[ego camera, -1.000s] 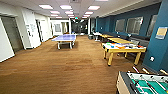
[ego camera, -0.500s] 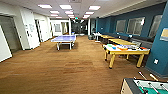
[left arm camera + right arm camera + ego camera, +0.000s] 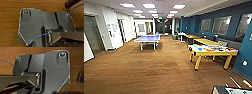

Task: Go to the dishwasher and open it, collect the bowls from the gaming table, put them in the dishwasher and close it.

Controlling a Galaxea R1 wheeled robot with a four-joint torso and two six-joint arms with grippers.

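Observation:
The gaming table (image 3: 201, 53) stands ahead on the right, by the blue wall. It is long, with a white top, yellow edging and yellow legs. Small bright things lie on its top: a green one (image 3: 195, 45), a blue one (image 3: 199, 48) and an orange one (image 3: 209, 49). They look like the bowls, but they are too blurred to be sure. The dishwasher is out of view. Both wrist views look down past my arms' dark plates onto the wooden floor (image 3: 10, 18).
A blue table-tennis table (image 3: 147, 39) stands mid-room, further back on the left. More yellow tables (image 3: 204, 41) line the blue wall behind the gaming table. A corner of the table-football table (image 3: 231, 90) shows low on the right. Open wooden floor (image 3: 146, 70) lies ahead.
The whole head view has shifted as I drive forward. The gaming table now looks larger and nearer, and the table-football table has slid toward the lower edge.

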